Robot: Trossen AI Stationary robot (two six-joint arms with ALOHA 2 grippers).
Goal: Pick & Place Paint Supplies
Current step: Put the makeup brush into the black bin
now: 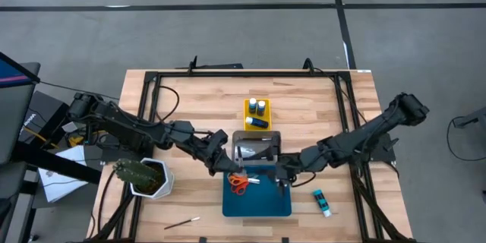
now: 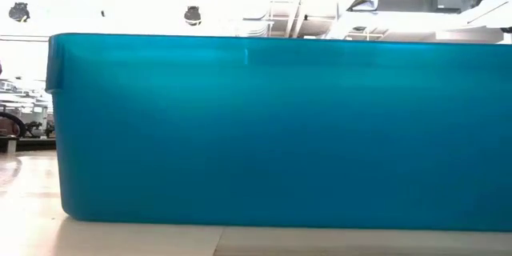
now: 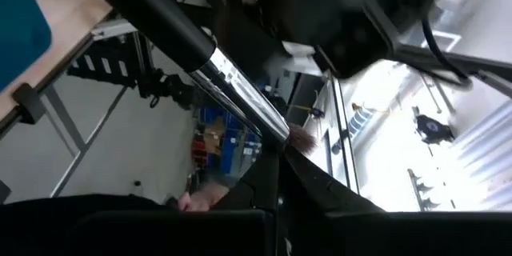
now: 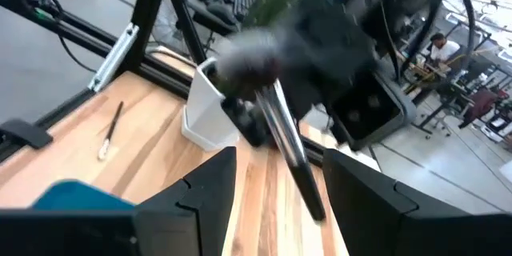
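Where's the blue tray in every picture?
High view: blue tray at the lower middle, under both arms' tips.
Low view: its wall fills nearly the whole picture.
Left wrist view: only a corner shows, beside the table's edge.
Right wrist view: a small rounded bit shows, lying on the wood.
Shared landmark: the wooden table, seen under or beside the tray in all four views.
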